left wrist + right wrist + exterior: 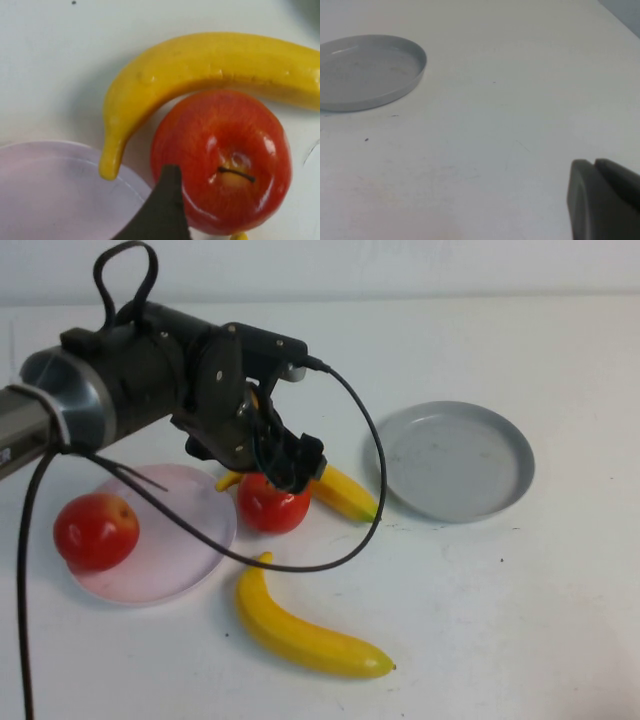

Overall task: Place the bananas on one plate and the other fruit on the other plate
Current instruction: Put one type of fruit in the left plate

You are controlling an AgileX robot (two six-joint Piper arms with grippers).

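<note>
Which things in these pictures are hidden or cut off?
- High view: left hand covers the top of one apple and part of the banana behind it.
- Left wrist view: only one finger shows.
- Right wrist view: right hand, shut, cut by the edge; grey plate cut off too.

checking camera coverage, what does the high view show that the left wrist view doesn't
Only the high view shows the whole grey plate, empty, the apple on the pink plate, the near banana and the left arm, its open left gripper over the second apple. Only the left wrist view shows that apple's stem dimple and one dark fingertip against it. Both show that apple, the far banana beside it and the pink plate. The right gripper, shut, appears in neither.
</note>
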